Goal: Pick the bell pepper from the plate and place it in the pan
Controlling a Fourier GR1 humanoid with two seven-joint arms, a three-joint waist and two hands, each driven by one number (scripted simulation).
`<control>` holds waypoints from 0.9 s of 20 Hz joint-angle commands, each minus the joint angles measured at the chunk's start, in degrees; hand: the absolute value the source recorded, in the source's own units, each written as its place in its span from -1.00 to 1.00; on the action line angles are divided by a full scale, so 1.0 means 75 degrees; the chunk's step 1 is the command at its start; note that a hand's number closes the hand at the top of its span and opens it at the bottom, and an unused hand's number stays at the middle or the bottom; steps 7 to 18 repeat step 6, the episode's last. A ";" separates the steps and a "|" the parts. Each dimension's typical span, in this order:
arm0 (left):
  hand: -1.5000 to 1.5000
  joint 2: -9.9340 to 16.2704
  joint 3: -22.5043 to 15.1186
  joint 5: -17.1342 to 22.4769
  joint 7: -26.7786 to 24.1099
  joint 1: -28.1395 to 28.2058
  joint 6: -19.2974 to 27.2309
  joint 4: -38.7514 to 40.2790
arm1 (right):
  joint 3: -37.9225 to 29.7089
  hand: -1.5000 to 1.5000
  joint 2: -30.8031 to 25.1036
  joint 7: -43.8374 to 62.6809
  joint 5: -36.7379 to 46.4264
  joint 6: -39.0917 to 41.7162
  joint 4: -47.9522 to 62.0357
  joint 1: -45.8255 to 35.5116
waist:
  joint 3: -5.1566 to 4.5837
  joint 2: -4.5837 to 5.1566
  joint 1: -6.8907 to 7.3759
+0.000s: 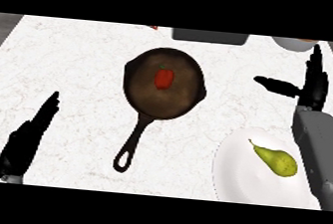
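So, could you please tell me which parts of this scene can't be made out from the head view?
- Dark grey object at the far counter edge: cut off by the top edge, identity unclear.
- White round object at the far right: cut off the same way.
- Small red thing at the top edge: too little shows.
- Plate: its right side is hidden by the right forearm.
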 commanded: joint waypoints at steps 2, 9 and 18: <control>0.00 -0.0269 -0.0252 -0.0356 0.0136 0.0045 0.0180 -0.0222 | -0.0117 -1.00 -0.0610 -0.0094 -0.0360 0.0889 -0.1093 0.1317 | 0.0000 -0.0006 -0.0034; 0.00 -0.0143 0.0153 -0.0126 -0.0044 -0.0455 -0.0137 0.0559 | -0.0127 -1.00 -0.1226 0.0803 -0.0496 0.1527 -0.1751 0.1216 | -0.0001 0.0019 0.0008; 0.00 -0.0143 0.0153 -0.0126 -0.0044 -0.0455 -0.0137 0.0559 | -0.0127 -1.00 -0.1226 0.0803 -0.0496 0.1527 -0.1751 0.1216 | -0.0001 0.0019 0.0008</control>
